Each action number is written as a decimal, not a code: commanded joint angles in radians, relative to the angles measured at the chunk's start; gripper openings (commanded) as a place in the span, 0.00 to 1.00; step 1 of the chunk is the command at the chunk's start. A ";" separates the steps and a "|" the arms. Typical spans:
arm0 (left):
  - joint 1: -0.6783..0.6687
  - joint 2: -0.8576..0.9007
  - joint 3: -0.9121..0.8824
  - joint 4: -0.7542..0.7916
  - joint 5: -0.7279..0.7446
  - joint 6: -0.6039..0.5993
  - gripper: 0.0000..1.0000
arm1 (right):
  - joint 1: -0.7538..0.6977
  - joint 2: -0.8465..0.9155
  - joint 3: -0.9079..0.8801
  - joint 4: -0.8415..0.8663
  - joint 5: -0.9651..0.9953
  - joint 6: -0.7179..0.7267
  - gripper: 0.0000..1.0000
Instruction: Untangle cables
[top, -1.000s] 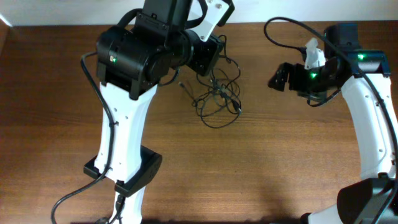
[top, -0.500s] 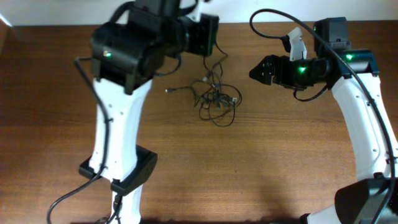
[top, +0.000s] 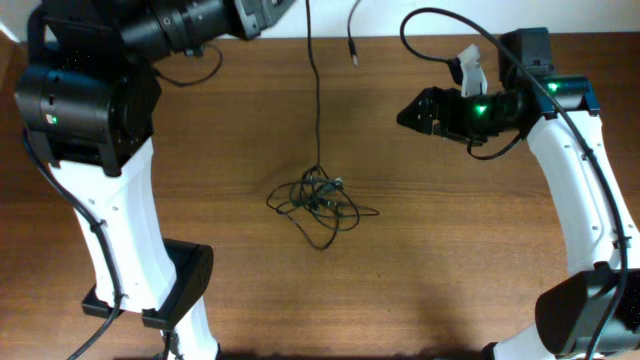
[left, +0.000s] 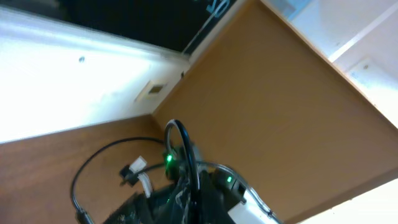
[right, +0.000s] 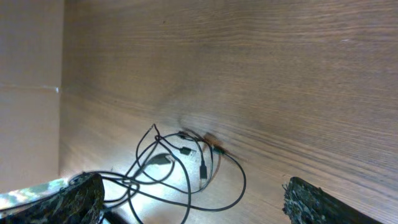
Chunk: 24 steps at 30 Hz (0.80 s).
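The cables lie as a loose knotted clump (top: 318, 200) of thin black cords on the wooden table (top: 450, 250). One cord (top: 314, 90) rises taut from the clump to my left gripper (top: 300, 4), which is raised at the overhead view's top edge and shut on it. A free plug end (top: 352, 48) dangles beside it. In the left wrist view my right arm shows at the bottom middle, and the fingers do not show clearly. My right gripper (top: 408, 113) hovers open and empty to the right of the clump. The right wrist view shows the clump (right: 180, 168) below its spread fingers (right: 193, 202).
The left arm's base (top: 170, 285) stands at the front left and the right arm's base (top: 585, 320) at the front right. A thick black robot cable (top: 440, 25) loops above the right arm. The table's far edge meets a white wall (top: 420, 15).
My left arm has risen and swung left, pulling one cord up taut. The clump has slid toward the front of the table. The right gripper has moved slightly left.
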 joint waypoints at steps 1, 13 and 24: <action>0.021 -0.007 0.005 0.106 -0.016 -0.110 0.00 | 0.057 0.007 0.011 0.004 -0.039 -0.012 0.94; 0.059 -0.006 0.005 0.059 -0.039 -0.131 0.00 | 0.261 0.083 0.011 0.093 0.036 0.088 0.66; 0.061 -0.006 0.003 -0.002 -0.040 -0.083 0.00 | 0.310 0.123 0.010 0.117 -0.043 0.380 0.67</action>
